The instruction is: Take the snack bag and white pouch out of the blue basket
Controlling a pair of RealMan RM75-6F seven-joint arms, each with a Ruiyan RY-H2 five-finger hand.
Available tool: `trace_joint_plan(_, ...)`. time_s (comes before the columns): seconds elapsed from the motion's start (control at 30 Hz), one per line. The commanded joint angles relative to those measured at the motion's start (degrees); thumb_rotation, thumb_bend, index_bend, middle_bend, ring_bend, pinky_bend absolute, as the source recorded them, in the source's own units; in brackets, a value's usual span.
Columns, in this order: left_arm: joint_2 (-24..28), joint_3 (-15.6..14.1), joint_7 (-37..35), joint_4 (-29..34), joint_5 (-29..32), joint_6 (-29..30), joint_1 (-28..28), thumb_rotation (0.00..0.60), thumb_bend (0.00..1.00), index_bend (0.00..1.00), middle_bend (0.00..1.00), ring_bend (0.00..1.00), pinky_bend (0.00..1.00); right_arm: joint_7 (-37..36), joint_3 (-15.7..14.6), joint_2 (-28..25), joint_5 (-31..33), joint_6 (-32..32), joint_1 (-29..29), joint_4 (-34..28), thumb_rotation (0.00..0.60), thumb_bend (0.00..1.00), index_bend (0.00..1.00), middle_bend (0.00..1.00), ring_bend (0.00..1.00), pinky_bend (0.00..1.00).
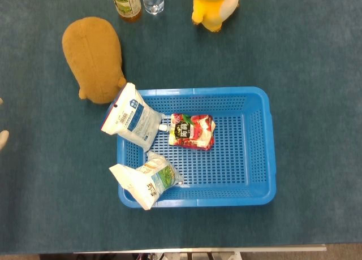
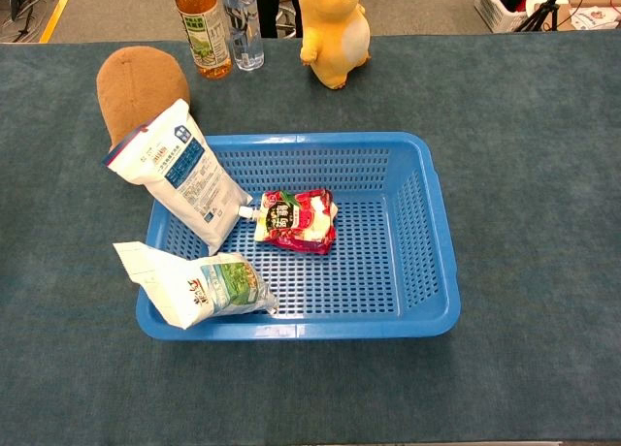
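Your blue basket sits mid-table on the teal cloth, and both things you are after are in it.

The white pouch, with its blue label, stands tilted at the basket's rear-left corner. It leans out over the rim, its lower end down on the basket floor. The snack bag, white and green, lies on its side at the front-left corner. One end rests inside and the other pokes out over the left rim.

A red pouch lies flat on the basket floor, just beside the white pouch's lower end. A small white cap shows between the two, and you cannot tell from here which of them it belongs to.

Behind the basket's left corner lies a brown plush, close to the white pouch's top. Along the far edge stand a tea bottle, a clear bottle and a yellow toy.

Only two pale fingertips of what looks like your left hand show at the left edge of the head view, well apart from the basket. Its fingers are apart. Your right hand shows in neither view.
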State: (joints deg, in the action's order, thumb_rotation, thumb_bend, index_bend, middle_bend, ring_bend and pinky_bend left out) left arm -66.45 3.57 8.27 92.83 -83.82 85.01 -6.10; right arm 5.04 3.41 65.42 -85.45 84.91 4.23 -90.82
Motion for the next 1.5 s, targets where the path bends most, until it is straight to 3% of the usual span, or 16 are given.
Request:
trace_joint_plan(0.03,-0.14,0.05,0.2,-0.08,0.23,-0.32,-0.15,0.6,0.2,0.34,0.31,0.26,0.36,-0.43,0.03,0.01,-0.02,-0.13,0.05,0.37,0.6,0.08,0.25,0.32,0.28,0.46)
trace_joint_plan(0.5,0.03,-0.37,-0.79,-0.3,-0.58,-1.28,-0.76,0.6,0.2,0.33,0.31,0.26,0.37,-0.58,1.18,-1.01,-0.49,0.08,0.92,0.45,0.6,0.08,0.25,0.32,0.28,0.46)
trace_joint_plan(0.77,1.28,-2.4,-3.11,0.31,-5.11,-1.83,-1.45,0.6,0.2,0.31,0.3,0.24,0.37,1.03,2.09,-2.26,-1.24,0.54,1.81,-0.95,0.6,0.08,0.25,0.32,0.28,0.46)
trace_joint_plan(0.93,3.08,-3.81,-3.3,2.12,-8.44,-1.4,-1.62,0.6,0.2,0.24,0.29,0.23,0.37,2.56,2.9,-2.98,-1.22,-0.24,2.99,-1.66,0.6,0.08,0.25,0.32,0.28,0.46)
trace_joint_plan(1.3,6.02,-6.71,2.78,8.4,-15.38,-0.72,-1.51,0.6,0.2,0.2,0.19,0.17,0.35,3.55,3.41,-3.32,-0.79,-1.91,4.63,-2.17,0.6,0.08,0.25,0.32,0.28,0.46)
trace_joint_plan(1.5,6.4,-7.67,5.51,11.29,-16.36,-0.98,-0.96,0.6,0.2,0.2,0.19,0.16,0.35,2.5,3.28,-3.38,-0.79,-1.55,4.51,-1.46,0.6,0.08,0.25,0.32,0.28,0.46)
